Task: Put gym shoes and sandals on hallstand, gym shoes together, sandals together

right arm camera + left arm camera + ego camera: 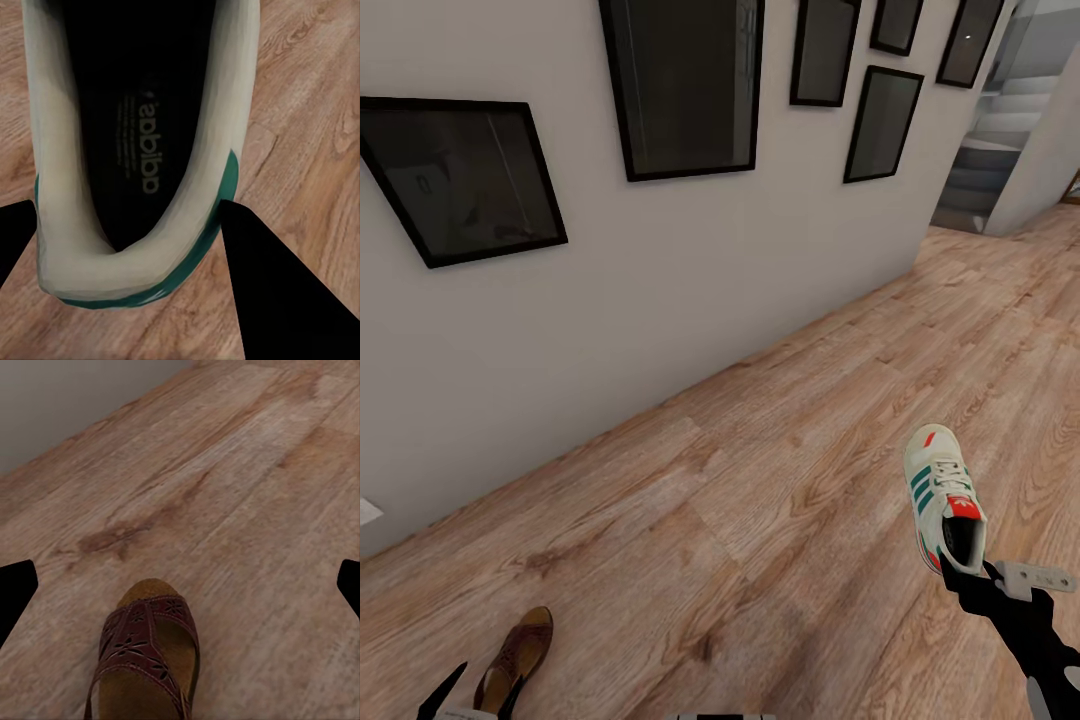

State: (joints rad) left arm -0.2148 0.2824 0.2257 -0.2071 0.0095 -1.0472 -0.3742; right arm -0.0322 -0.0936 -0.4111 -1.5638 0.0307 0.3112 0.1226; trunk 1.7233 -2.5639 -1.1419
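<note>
1. The right claw (960,572) holds a gym shoe (943,497) by its heel end. One black finger sits outside the heel rim, and the shoe hangs out past the claw, toe pointing away from the robot.
2. In the right wrist view, the gym shoe (127,150) opens up toward the camera. One dark finger (277,292) presses on the outside of the heel wall, so the claw is clamped on the shoe. The inside is black with a grey printed label.
3. The shoe is cream-white with green stripes on its side and a red-orange tongue patch. Its sole has a green edge.
4. The left claw (470,700) is low at the robot's left side. A sandal (515,655) sits between its two black tips.
5. In the left wrist view, the sandal (146,660) is dark maroon with a cut-out flower strap and a tan footbed. The two fingers (15,592) stand wide apart on either side of it and do not touch it. The sandal rests on the floor.
6. The wood floor (760,480) is brown with knots and long seams. It runs off toward the far right.
7. A pale wall (610,300) stands along the floor, and black picture frames (685,85) hang on it.
8. Grey stairs (985,150) show far off, past the end of the wall.
</note>
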